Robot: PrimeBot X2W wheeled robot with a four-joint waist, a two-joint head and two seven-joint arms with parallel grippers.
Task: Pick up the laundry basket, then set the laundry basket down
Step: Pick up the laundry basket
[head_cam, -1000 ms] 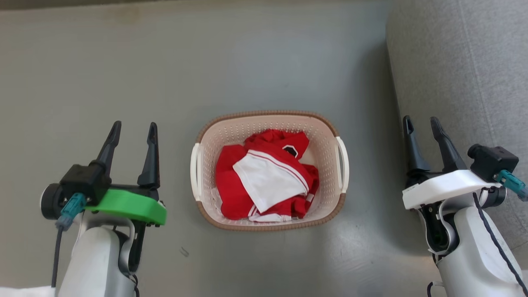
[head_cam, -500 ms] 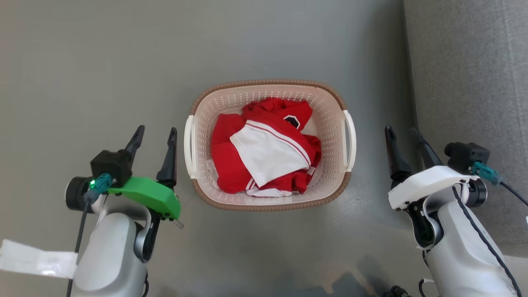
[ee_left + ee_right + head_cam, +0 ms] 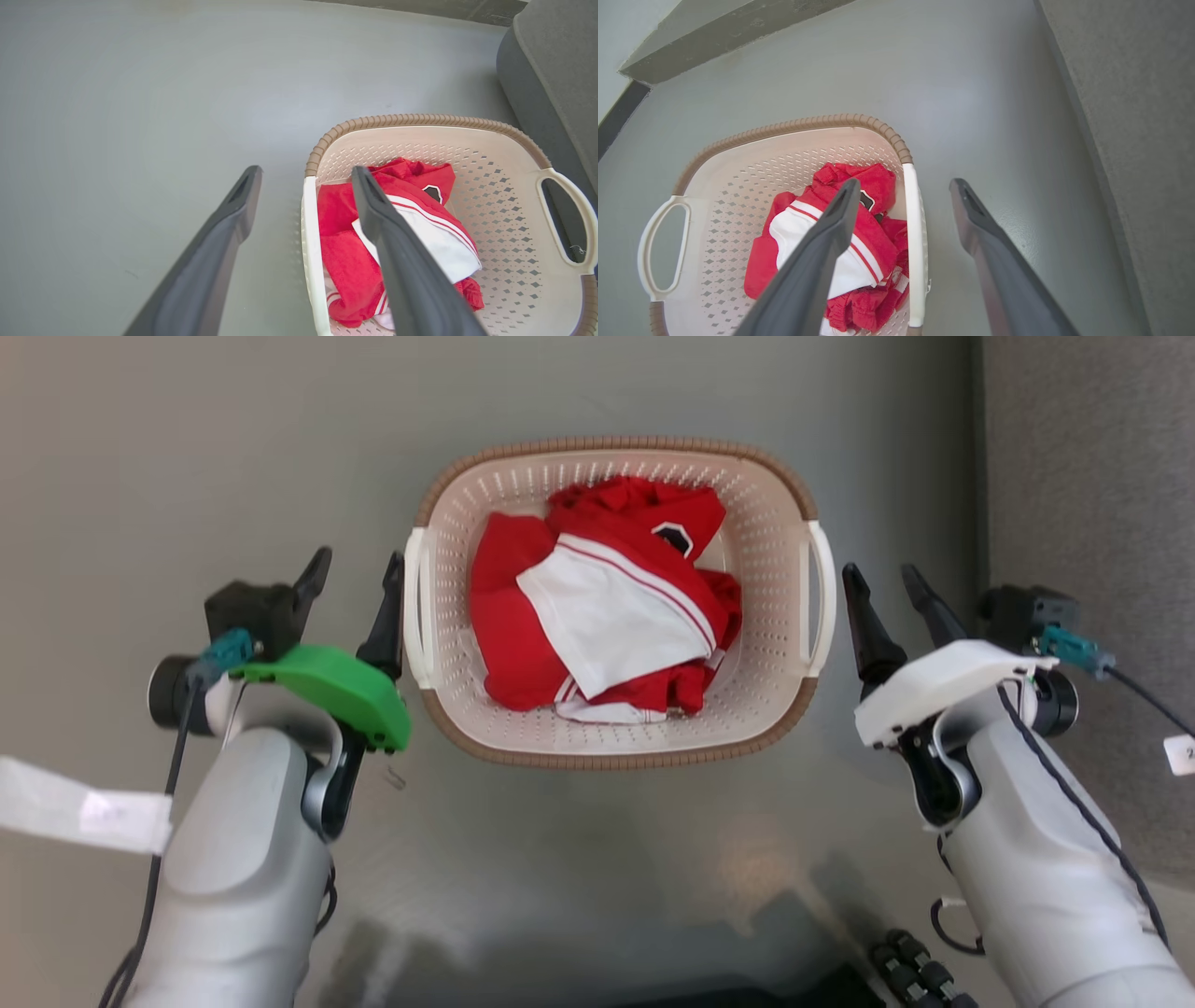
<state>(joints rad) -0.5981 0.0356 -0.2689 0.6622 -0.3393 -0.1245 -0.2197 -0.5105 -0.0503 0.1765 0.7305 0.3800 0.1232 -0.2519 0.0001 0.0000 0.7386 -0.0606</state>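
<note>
Head view: laundry basket (image 3: pixel 616 444) sat on the grey floor (image 3: pixel 187 429), centre-far, with red and white clothes (image 3: pixel 597 607) heaped inside. A grey sofa (image 3: pixel 1092 476) lay to its right.

Left gripper (image 3: pixel 357 565): jaws spread, holding nothing. Its inner finger was just beside the basket's left handle (image 3: pixel 415 607); contact could not be told. Right gripper (image 3: pixel 878 571): jaws spread, empty, with the inner finger near the right handle (image 3: pixel 822 597) and a narrow gap showing. Both pale forearms rose from the near edge, one on each side of the basket, fingers pointing far.

Left wrist view: fingers wide apart. The white left handle ran up between them; one finger lay over bare floor, the other crossed in front of the clothes. Nothing was gripped.

Right wrist view: same arrangement, mirrored. The right handle stood between the spread fingers, the inner finger crossing the clothes and the outer one over floor beside the sofa.
</note>
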